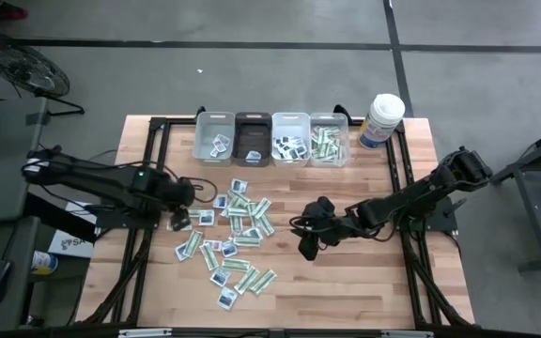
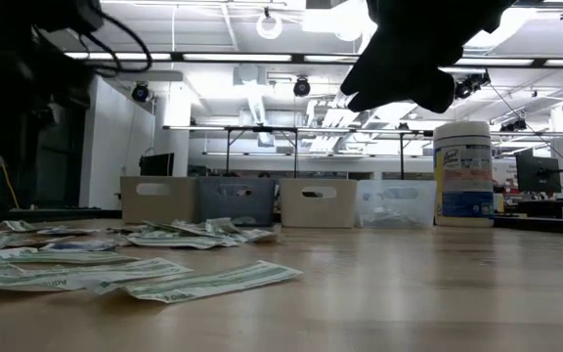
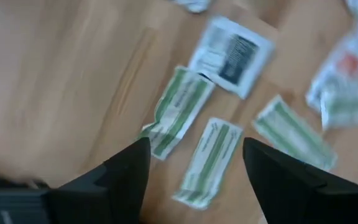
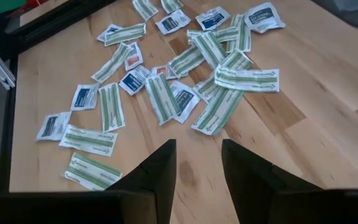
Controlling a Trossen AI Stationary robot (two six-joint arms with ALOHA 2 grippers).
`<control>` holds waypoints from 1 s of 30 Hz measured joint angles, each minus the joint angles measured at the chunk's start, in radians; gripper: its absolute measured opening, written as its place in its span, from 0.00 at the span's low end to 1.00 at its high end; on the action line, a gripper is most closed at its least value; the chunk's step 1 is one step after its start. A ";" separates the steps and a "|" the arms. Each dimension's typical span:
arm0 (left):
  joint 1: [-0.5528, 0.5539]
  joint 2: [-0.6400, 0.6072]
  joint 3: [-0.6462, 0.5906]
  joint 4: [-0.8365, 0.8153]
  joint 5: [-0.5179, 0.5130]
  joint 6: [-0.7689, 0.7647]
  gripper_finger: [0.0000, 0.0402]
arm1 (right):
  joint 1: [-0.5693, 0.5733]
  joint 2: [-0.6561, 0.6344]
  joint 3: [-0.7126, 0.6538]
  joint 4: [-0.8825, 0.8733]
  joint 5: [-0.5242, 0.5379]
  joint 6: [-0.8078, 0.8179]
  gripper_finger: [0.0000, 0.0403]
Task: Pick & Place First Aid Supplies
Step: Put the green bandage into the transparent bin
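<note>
The first aid supplies (image 1: 236, 235) lie scattered flat on the wooden table's middle: narrow green-and-white strips and squarish white packets with dark marks. My left gripper (image 1: 178, 216) hangs open above the pile's left edge, pointing steeply down. In the left wrist view its fingers (image 3: 129, 177) stand on either side of a green strip (image 3: 209, 158) below, clear of it. A white square packet (image 3: 232, 55) lies farther on. My right gripper (image 1: 306, 248) hovers open just right of the pile, facing the packets (image 4: 166, 93), with nothing between its fingers (image 4: 163, 168).
Four small bins (image 1: 271, 139) stand in a row at the table's far edge, some with packets inside. A tall white canister (image 1: 381, 120) stands to their right. Bare wood lies near the front edge and to the right of the pile (image 2: 409, 284).
</note>
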 joint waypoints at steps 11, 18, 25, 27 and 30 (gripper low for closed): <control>0.058 0.167 0.000 0.017 0.053 -0.375 0.58 | 0.000 0.000 0.000 0.062 -0.004 -0.002 0.30; 0.124 0.236 0.000 0.023 0.053 -0.444 0.55 | 0.000 0.000 0.000 0.123 -0.054 -0.092 0.30; 0.164 0.278 -0.006 0.023 0.054 -0.478 0.55 | 0.000 0.000 0.000 0.171 -0.099 -0.154 0.30; 0.166 0.283 -0.023 0.026 0.055 -0.501 0.55 | 0.000 0.000 0.000 0.180 -0.109 -0.173 0.30; 0.166 0.285 -0.047 0.064 0.049 -0.525 0.55 | 0.000 0.000 0.000 0.189 -0.133 -0.200 0.30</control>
